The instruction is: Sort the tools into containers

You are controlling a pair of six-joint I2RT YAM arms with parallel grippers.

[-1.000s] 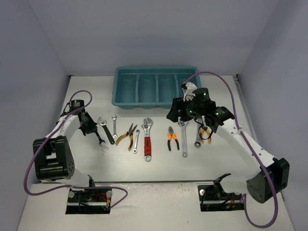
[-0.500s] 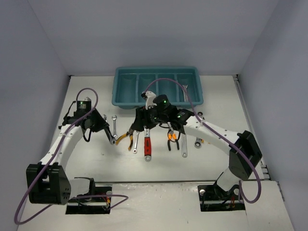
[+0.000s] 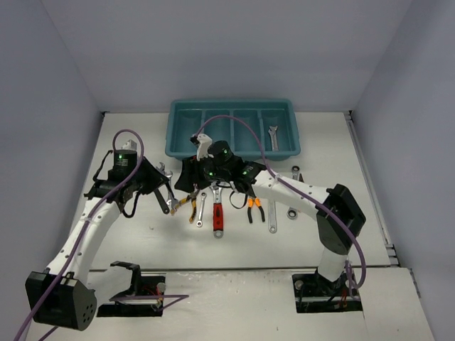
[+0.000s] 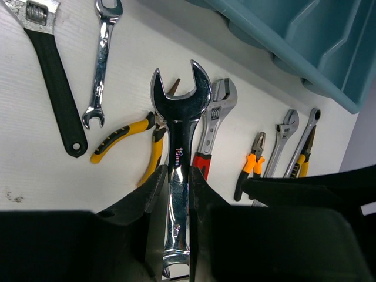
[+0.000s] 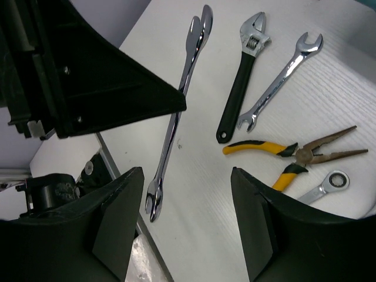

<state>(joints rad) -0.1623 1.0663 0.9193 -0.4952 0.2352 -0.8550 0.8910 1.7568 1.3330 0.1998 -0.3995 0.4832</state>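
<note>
Left gripper [image 4: 178,176]: jaws closed on the shank of a large silver spanner [image 4: 179,111], gripped near its middle with the open head leading. This is judged a handover hold that lets the tool's free end be taken by the right gripper, close by. The spanner overlaps the yellow-handled pliers [image 4: 132,135] and red-handled adjustable wrench [image 4: 212,117], so it appears lifted off the surface [image 4: 35,170]. Right gripper [image 5: 187,173]: jaws spread wide, nothing between them, poised over unsorted tools. Only the right wrist view shows the held spanner's full length. Only the overhead view shows a lone spanner [image 3: 274,136] lying in the tray's rightmost compartment.
</note>
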